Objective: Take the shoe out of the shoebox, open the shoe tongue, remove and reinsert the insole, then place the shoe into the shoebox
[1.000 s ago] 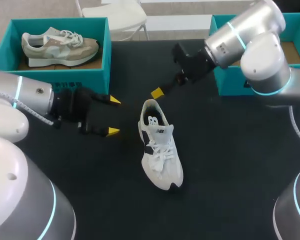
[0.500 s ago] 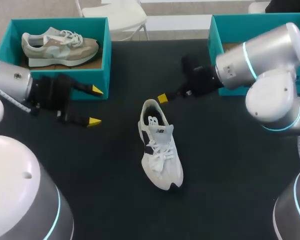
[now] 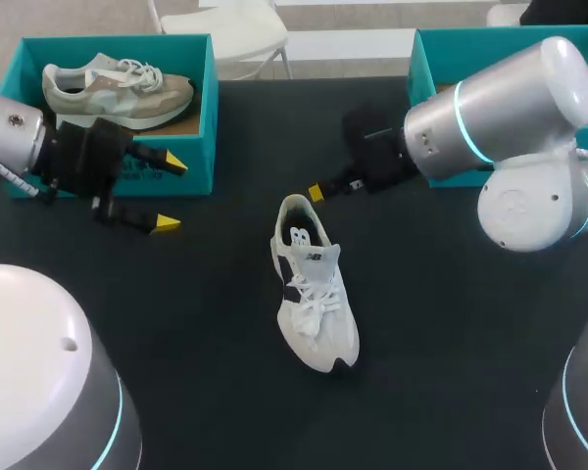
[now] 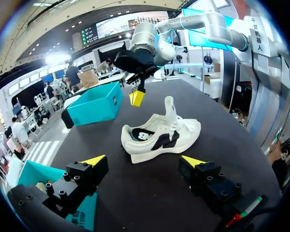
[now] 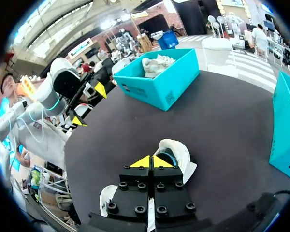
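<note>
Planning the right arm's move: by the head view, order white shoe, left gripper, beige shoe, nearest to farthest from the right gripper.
1. white shoe, heel beside the right gripper
2. left gripper, far left
3. beige shoe, inside left shoebox

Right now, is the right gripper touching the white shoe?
Apart. The left wrist view shows dark table between the right gripper and the white shoe.

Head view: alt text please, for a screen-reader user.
A white shoe sits on its sole in the middle of the black table. The open left hand hovers in front of the left shoebox, which holds a beige shoe; the right hand, shut and empty, is just beyond the white shoe's heel.
</note>
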Available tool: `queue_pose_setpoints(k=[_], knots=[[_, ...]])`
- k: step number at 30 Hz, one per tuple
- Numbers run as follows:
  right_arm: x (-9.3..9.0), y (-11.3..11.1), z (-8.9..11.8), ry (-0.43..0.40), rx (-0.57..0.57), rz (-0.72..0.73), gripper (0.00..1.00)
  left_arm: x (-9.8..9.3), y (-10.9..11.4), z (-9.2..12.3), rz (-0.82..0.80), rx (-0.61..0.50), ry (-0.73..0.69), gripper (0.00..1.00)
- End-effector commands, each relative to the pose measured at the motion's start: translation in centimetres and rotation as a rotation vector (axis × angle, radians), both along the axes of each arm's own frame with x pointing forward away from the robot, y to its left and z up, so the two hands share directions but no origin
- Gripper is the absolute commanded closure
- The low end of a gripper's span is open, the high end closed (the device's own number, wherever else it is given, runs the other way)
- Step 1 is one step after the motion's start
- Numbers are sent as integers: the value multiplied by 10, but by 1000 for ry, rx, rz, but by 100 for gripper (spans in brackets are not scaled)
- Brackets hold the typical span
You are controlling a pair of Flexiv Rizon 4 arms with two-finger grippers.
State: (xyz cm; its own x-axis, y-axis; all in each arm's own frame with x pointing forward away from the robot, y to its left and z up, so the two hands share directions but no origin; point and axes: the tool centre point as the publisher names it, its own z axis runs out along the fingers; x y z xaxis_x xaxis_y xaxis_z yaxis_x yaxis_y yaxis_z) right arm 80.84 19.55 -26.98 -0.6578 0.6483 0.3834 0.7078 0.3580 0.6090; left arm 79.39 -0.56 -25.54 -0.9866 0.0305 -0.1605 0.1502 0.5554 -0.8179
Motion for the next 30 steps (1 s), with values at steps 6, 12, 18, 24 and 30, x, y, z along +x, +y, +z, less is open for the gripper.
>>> queue_pose_setpoints(k=[6, 12, 18, 24, 30], knots=[[1, 5, -4, -17, -86, -125, 100, 0, 0, 0, 0, 2, 0, 0], [3, 6, -3, -49, -208, -286, 100, 0, 0, 0, 0, 2, 0, 0], [-3, 3, -1, -21, -310, -380, 100, 0, 0, 0, 0, 2, 0, 0], [-9, -3, 4, -24, -379, -441, 100, 0, 0, 0, 0, 2, 0, 0], [-23, -8, 10, 26, -465, -422, 100, 0, 0, 0, 0, 2, 0, 0]])
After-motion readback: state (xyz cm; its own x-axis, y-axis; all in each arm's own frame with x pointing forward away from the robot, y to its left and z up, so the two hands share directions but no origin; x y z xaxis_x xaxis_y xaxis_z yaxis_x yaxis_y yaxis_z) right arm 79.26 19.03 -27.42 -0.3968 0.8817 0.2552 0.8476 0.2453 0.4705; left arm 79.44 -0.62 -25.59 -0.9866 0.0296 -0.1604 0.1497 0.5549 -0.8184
